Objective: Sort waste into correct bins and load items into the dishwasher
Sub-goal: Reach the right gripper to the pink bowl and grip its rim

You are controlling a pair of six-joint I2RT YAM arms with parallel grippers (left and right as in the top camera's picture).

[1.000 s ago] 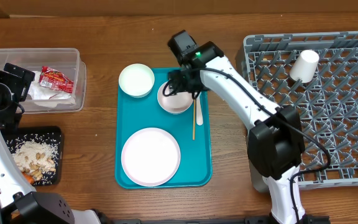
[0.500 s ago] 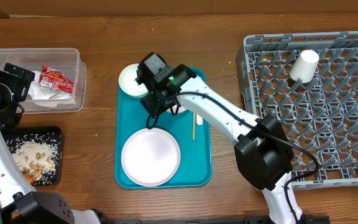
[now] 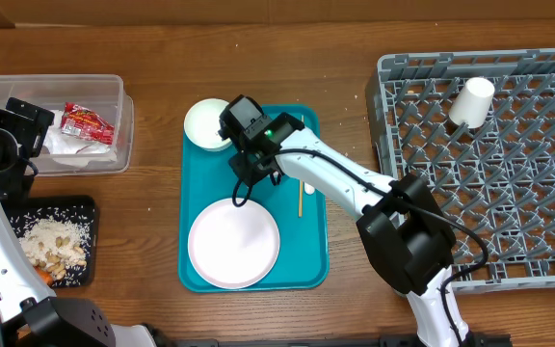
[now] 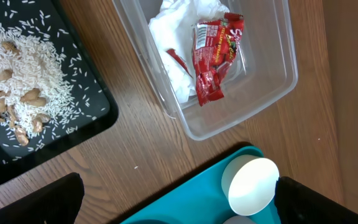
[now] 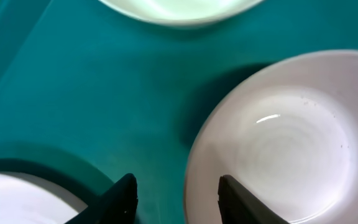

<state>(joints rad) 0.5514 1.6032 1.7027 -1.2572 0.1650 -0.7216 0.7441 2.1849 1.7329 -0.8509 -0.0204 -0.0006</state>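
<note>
The bowl (image 5: 278, 143) is sitting on the teal tray (image 5: 73, 93). My right hand (image 5: 178, 190) is narrowing from wide, one finger going inside the bowl's left rim and one outside, not pinching yet. I am judging the lift to the rack (image 3: 509, 173) on the right is close. The second bowl (image 3: 205, 123), plate (image 3: 234, 241) and wooden stick (image 3: 302, 188) are crowding it. My left hand (image 4: 179, 194) is hanging wide open by the tub (image 4: 272, 93).

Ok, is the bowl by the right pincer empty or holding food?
Empty: in the right wrist view the bowl is bare glossy white inside, only tiny specks.
</note>
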